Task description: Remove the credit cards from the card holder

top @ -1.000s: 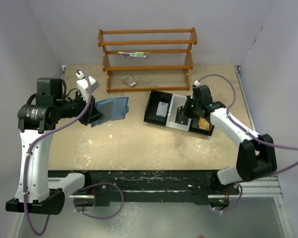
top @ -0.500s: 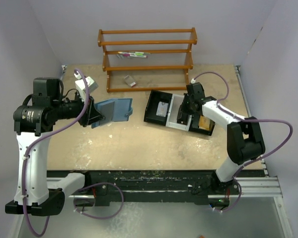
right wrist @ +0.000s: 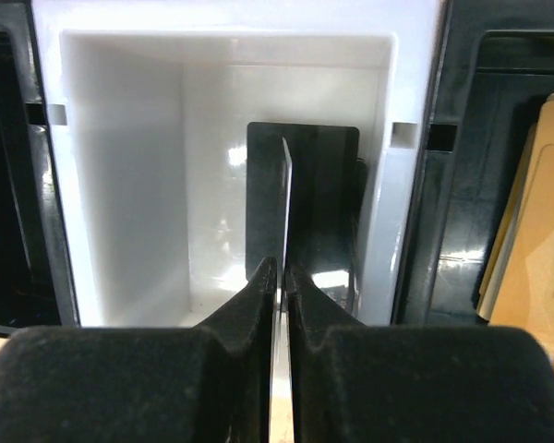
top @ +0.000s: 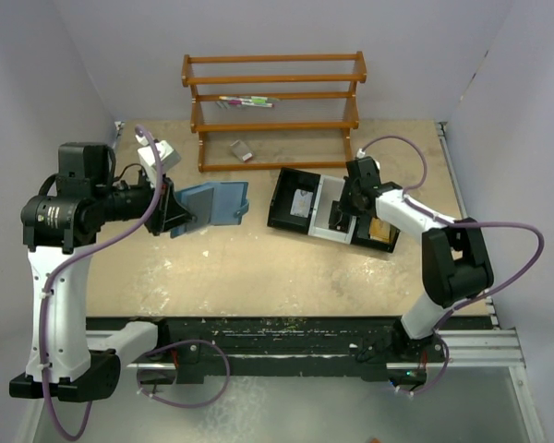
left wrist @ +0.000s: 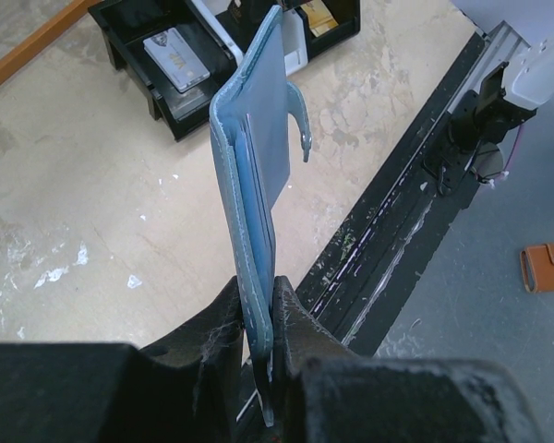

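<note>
Left jaws (left wrist: 258, 297): pressed together on the near edge of the card holder (left wrist: 257, 138), which stands on edge and unfolded, its long axis running to 12 o'clock from them.
Card holder, from above: at 9 o'clock of the tray (top: 279, 205), well apart.
Right jaws (right wrist: 279, 277): almost closed, pinching a credit card (right wrist: 284, 198) edge-on, pointing to 12 o'clock, inside the tray's white compartment (right wrist: 120, 185).
Coming move: probably a release; the drop looks straight down.
</note>
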Action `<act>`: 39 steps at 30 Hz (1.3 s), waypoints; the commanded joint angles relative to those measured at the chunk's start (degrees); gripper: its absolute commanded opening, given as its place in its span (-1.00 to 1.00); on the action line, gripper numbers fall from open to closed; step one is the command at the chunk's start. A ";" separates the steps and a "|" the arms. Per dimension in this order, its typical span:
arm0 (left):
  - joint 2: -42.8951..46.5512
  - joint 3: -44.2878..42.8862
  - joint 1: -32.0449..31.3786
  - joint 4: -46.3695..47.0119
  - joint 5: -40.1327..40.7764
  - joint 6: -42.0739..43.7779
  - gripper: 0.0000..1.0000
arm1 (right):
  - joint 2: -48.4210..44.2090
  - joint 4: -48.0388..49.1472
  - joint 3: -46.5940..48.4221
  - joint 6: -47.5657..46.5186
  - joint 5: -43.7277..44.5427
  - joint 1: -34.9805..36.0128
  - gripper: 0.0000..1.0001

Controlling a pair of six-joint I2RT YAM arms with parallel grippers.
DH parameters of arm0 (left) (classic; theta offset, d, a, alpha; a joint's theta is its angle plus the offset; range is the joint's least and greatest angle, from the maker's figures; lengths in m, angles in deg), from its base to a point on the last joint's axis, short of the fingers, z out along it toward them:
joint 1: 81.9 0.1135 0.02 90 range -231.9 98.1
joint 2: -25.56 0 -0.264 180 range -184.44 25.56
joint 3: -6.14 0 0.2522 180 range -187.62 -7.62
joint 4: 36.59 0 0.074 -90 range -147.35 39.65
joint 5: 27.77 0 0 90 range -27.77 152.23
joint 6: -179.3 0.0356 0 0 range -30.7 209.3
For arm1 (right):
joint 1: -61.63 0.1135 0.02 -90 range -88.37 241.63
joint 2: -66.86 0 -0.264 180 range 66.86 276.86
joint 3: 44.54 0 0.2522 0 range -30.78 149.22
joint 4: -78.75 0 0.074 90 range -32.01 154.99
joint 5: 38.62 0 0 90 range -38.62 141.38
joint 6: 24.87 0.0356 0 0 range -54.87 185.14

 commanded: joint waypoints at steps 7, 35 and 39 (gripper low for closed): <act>-0.29 -3.50 -0.16 1.05 -3.31 -0.81 -1.00 | -9.36 -2.09 -1.38 -1.48 6.08 -0.07 -0.57; -1.95 -5.29 -0.22 -2.12 -18.75 0.10 -1.00 | -35.38 24.53 6.79 10.07 -34.38 19.93 1.00; -2.54 -6.23 -0.23 -3.76 -21.37 0.77 -1.00 | -33.11 24.77 9.28 8.32 -32.96 23.96 0.99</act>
